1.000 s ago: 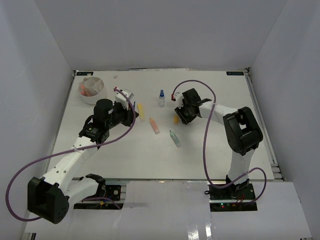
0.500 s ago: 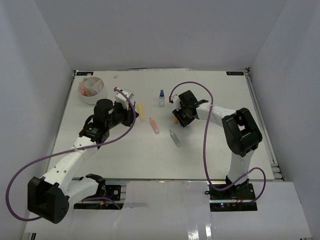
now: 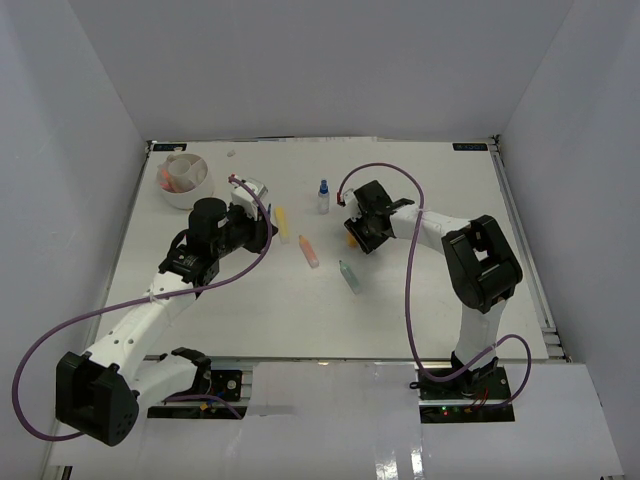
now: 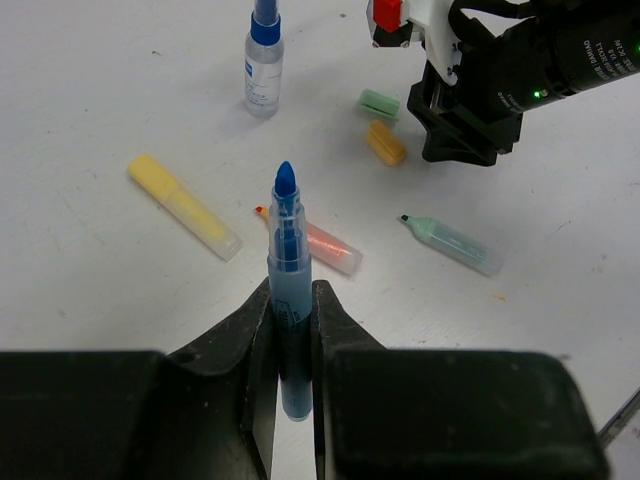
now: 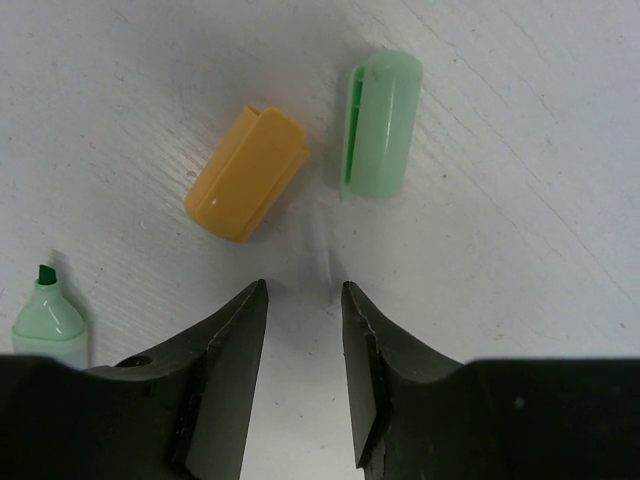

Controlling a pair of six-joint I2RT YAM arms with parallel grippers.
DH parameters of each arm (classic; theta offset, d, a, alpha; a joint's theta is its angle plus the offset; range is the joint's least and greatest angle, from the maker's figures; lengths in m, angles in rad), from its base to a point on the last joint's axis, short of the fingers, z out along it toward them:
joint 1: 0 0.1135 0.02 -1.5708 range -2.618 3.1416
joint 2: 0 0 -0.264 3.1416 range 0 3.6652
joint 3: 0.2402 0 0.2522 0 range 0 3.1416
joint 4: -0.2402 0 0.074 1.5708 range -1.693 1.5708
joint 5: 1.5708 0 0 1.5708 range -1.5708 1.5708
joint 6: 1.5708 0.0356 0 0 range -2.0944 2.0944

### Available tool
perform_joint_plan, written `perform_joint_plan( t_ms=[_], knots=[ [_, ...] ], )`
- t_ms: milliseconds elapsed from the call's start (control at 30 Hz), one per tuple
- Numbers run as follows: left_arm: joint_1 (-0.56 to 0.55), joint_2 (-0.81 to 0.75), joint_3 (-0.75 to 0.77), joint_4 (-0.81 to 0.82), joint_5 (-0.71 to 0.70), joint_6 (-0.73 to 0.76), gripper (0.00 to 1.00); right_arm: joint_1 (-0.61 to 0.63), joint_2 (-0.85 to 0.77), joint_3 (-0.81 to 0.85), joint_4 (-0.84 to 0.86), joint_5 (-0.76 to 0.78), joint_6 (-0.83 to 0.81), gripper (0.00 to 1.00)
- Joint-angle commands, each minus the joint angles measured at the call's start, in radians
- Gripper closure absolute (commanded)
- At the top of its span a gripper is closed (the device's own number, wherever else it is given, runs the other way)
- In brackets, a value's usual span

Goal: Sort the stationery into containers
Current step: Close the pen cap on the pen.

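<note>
left gripper (image 4: 292, 335) is clamped on a blue marker (image 4: 287, 265) — the marker sticks straight out past the fingertips with its uncapped tip pointing away from the wrist. in the top view that gripper sits a bit right of the white tub (image 3: 208, 184), which is at the far left corner of the white table (image 3: 300, 310). there are some pinkish-orange bits inside it, but i can't tell which compartment they're in.

right gripper (image 5: 305, 300) has its jaws parted with nothing between them. it's pointed down at two loose caps — an orange cap (image 5: 247, 172) just left of a green cap (image 5: 381, 122), close together but not touching.

the rest of the stationery lies on the table between the two arms. there's a yellow highlighter (image 4: 185, 207), with a pink-orange highlighter (image 4: 325, 245) just beside it on the right. a teal highlighter (image 4: 452, 244) lies uncapped, nearer the right arm, and its tip pokes into the lower left corner of the right wrist view. the blue-capped clear bottle (image 4: 264, 66) stands upright further back, apart from the highlighters.
</note>
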Motion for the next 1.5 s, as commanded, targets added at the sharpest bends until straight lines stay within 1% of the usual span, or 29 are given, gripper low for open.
perform_joint_plan(
  t_ms=[0, 333, 567, 767, 900, 1033, 1100, 1267, 1467],
  knots=[
    [0.006, -0.008, -0.002, 0.007, 0.015, 0.007, 1.0, -0.013, 0.013, -0.032, -0.048, 0.08, 0.002, 0.58],
    [0.006, -0.011, 0.0, 0.005, 0.015, 0.007, 1.0, -0.064, -0.01, -0.034, 0.007, 0.094, 0.053, 0.61],
    [0.006, -0.013, 0.0, 0.005, 0.015, 0.007, 1.0, -0.082, 0.014, -0.019, 0.041, 0.12, 0.082, 0.64],
    [0.006, -0.016, -0.002, 0.005, 0.013, 0.007, 1.0, -0.088, 0.03, 0.003, 0.064, 0.097, 0.098, 0.68],
    [0.006, -0.014, -0.002, 0.005, 0.013, 0.007, 1.0, -0.088, 0.033, 0.011, 0.066, 0.083, 0.116, 0.68],
    [0.006, -0.013, 0.0, 0.004, 0.013, 0.006, 1.0, -0.09, 0.018, -0.006, 0.061, 0.158, 0.142, 0.67],
    [0.006, -0.011, 0.0, 0.004, 0.009, 0.006, 1.0, -0.091, -0.012, -0.023, 0.06, 0.163, 0.153, 0.67],
    [0.006, -0.01, 0.003, -0.001, 0.001, 0.004, 1.0, -0.082, -0.071, -0.09, 0.057, 0.109, 0.187, 0.66],
    [0.006, -0.008, 0.004, -0.004, -0.002, 0.003, 1.0, -0.053, -0.084, -0.117, 0.046, 0.08, 0.237, 0.65]
  ],
)
